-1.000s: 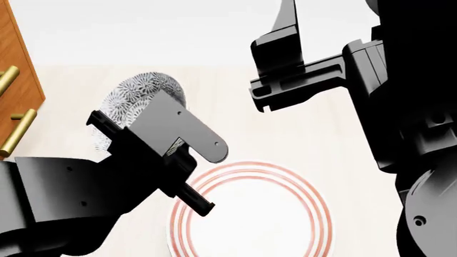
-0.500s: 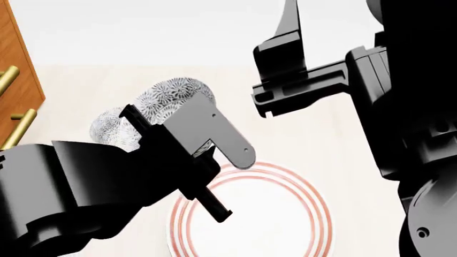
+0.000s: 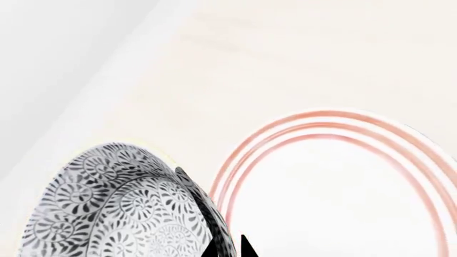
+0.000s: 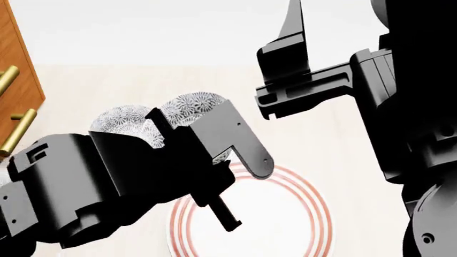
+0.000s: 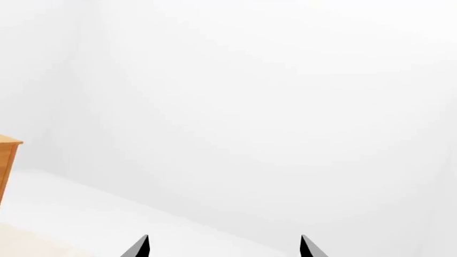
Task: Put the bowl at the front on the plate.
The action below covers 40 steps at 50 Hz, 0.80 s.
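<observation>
My left gripper (image 3: 228, 250) is shut on the rim of the grey-blue patterned bowl (image 3: 121, 209), with one fingertip inside the wall and one outside. In the head view the bowl (image 4: 198, 106) hangs tilted, just beyond the far-left edge of the plate (image 4: 318, 206). My left gripper's body hides part of it. In the left wrist view the white plate (image 3: 286, 131) with its red rings lies right beside the bowl. My right gripper (image 5: 224, 247) is open and holds nothing; it is raised high at the back right and faces a blank white wall.
A second bowl (image 4: 117, 122) with the same pattern shows partly behind my left arm. A wooden cabinet (image 4: 18, 64) with brass handles (image 4: 18, 131) stands at the left edge. My right arm (image 4: 321, 80) reaches over the table beyond the plate.
My left arm has carried the bowl to the right and nearer, to the plate's far-left edge. This uncovered the other bowl behind it. The right arm has barely moved.
</observation>
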Tool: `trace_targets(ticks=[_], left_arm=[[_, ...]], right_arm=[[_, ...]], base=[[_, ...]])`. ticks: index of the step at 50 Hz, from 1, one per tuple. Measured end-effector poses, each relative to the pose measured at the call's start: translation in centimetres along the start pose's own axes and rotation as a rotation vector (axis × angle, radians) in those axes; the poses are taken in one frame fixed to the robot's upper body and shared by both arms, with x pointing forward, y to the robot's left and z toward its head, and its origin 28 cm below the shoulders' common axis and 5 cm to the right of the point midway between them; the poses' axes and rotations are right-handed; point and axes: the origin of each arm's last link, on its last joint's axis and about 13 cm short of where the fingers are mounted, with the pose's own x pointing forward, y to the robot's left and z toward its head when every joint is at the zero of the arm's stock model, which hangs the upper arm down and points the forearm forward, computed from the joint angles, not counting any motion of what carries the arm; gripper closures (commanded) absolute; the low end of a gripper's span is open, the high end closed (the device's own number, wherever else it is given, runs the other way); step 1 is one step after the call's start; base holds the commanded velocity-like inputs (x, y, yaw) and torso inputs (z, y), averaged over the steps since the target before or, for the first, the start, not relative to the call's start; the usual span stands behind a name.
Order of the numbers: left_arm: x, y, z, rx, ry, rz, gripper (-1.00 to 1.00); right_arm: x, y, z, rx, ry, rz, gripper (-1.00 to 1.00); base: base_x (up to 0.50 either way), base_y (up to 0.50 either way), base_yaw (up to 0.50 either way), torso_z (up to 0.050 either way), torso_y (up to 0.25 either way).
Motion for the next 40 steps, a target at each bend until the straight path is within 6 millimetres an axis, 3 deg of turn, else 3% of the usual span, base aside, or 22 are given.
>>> trace_targets(ticks=[20,40], left_arm=[[1.9,-1.0,0.5,0.061,0.049,-0.036,1.00],[3.3,-2.0,-0.5,0.058,0.085,-0.082,1.00]], right_arm=[[0.4,-0.2,0.7,-0.014,-0.011,0.011,-1.00],[1.0,-0.1,0.8,-0.016,-0.007,0.029,-1.00]], base=[[0.00,0.00,0.00,0.000,0.001],[0.00,0.00,0.00,0.000,0.000]])
